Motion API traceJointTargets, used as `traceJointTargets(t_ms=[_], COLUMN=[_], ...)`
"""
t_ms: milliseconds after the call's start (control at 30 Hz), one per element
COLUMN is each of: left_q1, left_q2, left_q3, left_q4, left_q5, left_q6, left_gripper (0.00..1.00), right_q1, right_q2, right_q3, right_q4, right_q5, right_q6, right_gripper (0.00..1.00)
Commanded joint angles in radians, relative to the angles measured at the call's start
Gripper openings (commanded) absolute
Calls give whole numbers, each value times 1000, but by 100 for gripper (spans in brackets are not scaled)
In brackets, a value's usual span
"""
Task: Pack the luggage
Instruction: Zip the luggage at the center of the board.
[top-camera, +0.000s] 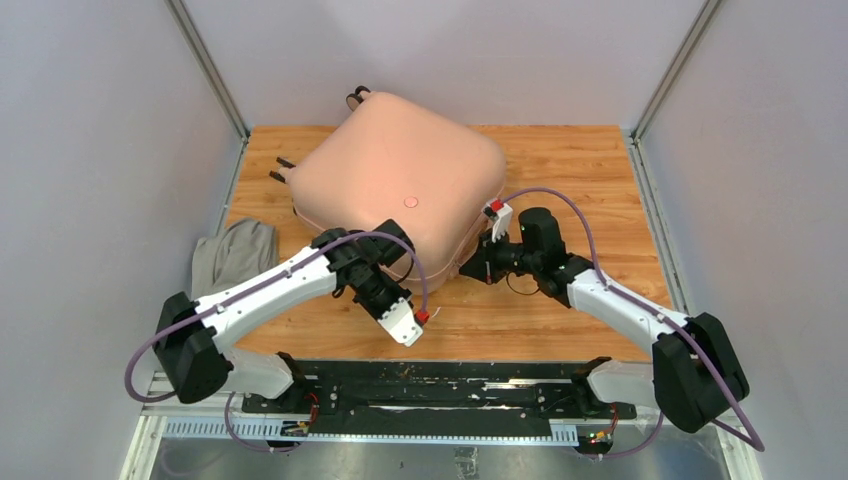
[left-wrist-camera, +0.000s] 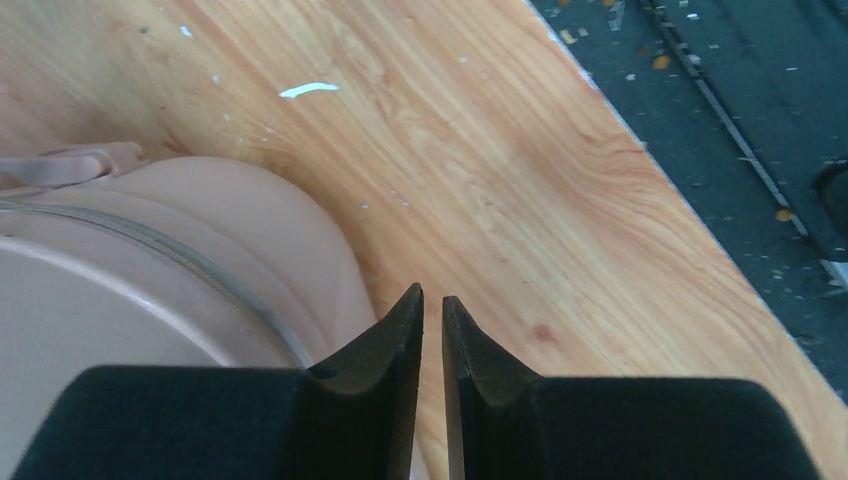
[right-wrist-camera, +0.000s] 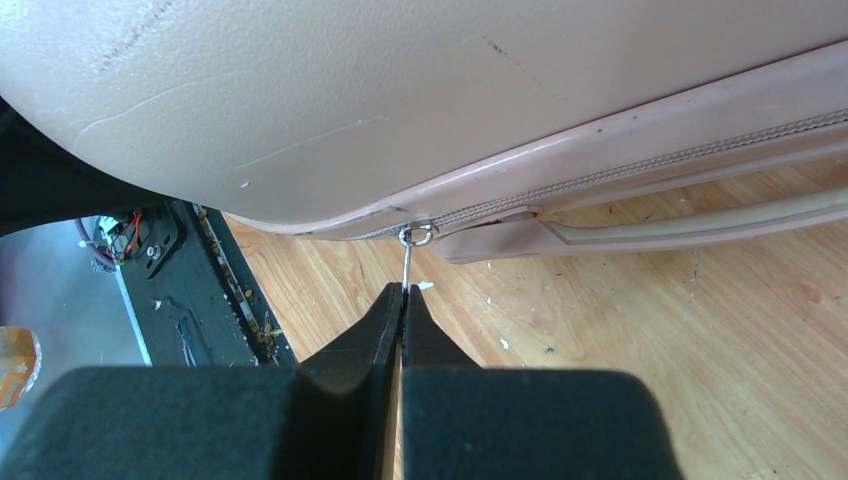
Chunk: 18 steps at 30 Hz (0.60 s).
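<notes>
Luggage (top-camera: 400, 185): large pale pink hard-shell suitcase with rounded corners. It lies flat and cornerwise in the upper middle of the top view, one corner pointing down-frame between the two arms.
Surface: light-brown wooden tabletop (top-camera: 570, 165) with strong grain, dotted with small white flecks in the wrist views; the suitcase rests on it.
Near edge: black metal mounting rail (top-camera: 430, 385) across the bottom of the frame, carrying both arm bases.
Room: plain pale grey walls (top-camera: 100, 120) on three sides, with metal posts at the back corners.
Left middle: crumpled grey cloth bundle (top-camera: 232, 255) on the table, near the suitcase's left corner.
Shell: smooth and slightly domed, with a small round mark (top-camera: 411, 201) toward its lower part; fine scratches show in the right wrist view.
Wheels: small dark wheels (top-camera: 358, 95) at the top corner.
Seam: pink zipper band (right-wrist-camera: 640, 165) running along the side under the shell.
Right gripper (right-wrist-camera: 403, 295): fingers pressed together, pinching the thin metal zipper pull (right-wrist-camera: 408, 265) that hangs from a small ring on the seam.
Left gripper (left-wrist-camera: 432, 300): fingers nearly together with a slim gap and nothing between them, over bare wood just beside the suitcase's rounded corner.
</notes>
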Motion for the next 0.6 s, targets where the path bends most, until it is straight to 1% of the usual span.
traceJointTargets(t_ms=[0, 67, 200, 333, 567], left_q1=[-9, -9, -13, -32, -35], left_q2=[64, 85, 62, 19, 19], left_q3=[57, 54, -35, -123, -128], left_q4=[76, 124, 313, 500, 601], left_q5=[-30, -49, -129, -231, -278], left_q6=[23, 18, -2, -14, -14], left_gripper=[19, 18, 20, 20, 19], right_q1=[6, 8, 8, 18, 84], right_q2=[-47, -49, -50, -53, -27], right_q3=[-25, -27, -29, -40, -40], right_q4=[84, 87, 94, 138, 188], right_q5=[-29, -38, -50, -65, -80], right_q6=[6, -2, -14, -10, -9], right_gripper=[0, 0, 0, 0, 0])
